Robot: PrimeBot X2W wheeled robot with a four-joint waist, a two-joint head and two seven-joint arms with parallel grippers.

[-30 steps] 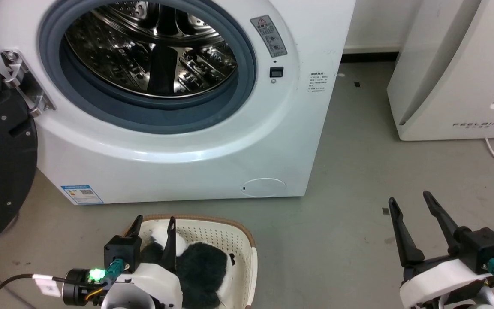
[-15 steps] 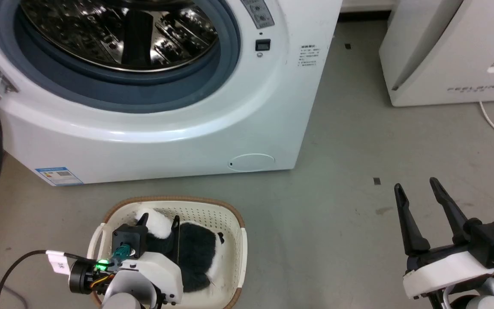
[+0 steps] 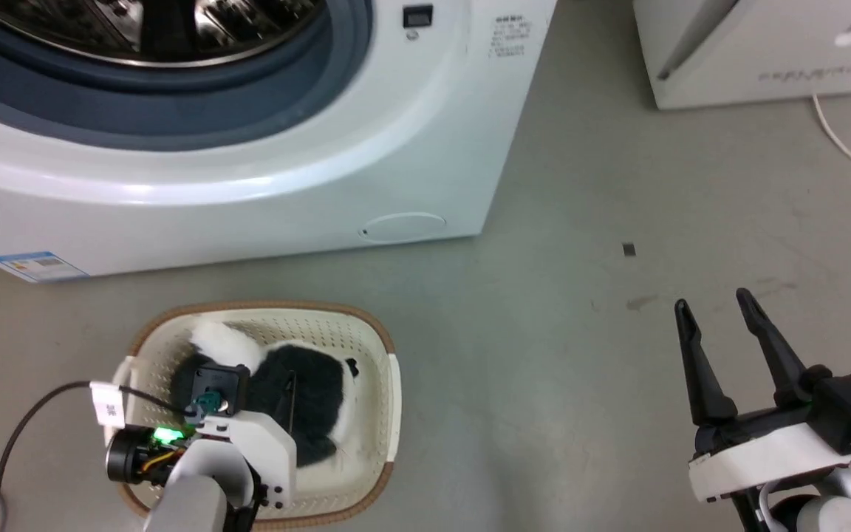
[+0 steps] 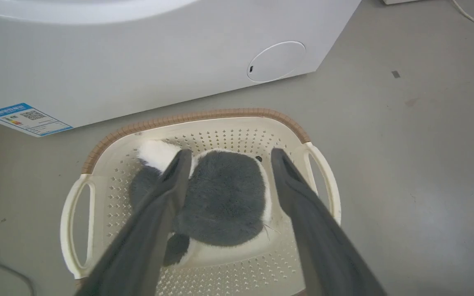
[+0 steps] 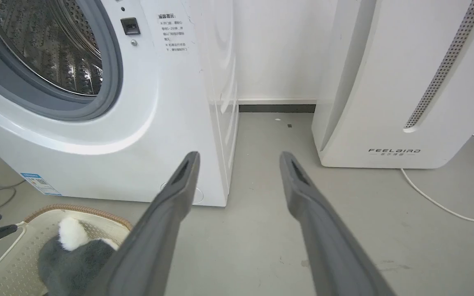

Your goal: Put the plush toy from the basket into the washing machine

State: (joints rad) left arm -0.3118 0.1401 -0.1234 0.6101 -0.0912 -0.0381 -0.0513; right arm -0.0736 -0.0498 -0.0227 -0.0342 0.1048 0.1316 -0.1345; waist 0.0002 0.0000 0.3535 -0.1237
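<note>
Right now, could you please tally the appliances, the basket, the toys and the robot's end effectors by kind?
washing machine: 1
FEELBIRD appliance: 1
basket: 1
plush toy: 1
end effectors: 2 (left end effector, right end effector)
Total: 6

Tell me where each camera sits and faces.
Left wrist view: on the left arm, looking down along the open left end effector into the basket; its fingers straddle the plush toy, washing machine base beyond.
Right wrist view: on the right arm, looking forward along the open right end effector at the washing machine's drum and the FEELBIRD appliance.
Head view: on the head, looking steeply down at floor, basket and both end effectors.
Shared: all three show the basket, plush toy and washing machine.
</note>
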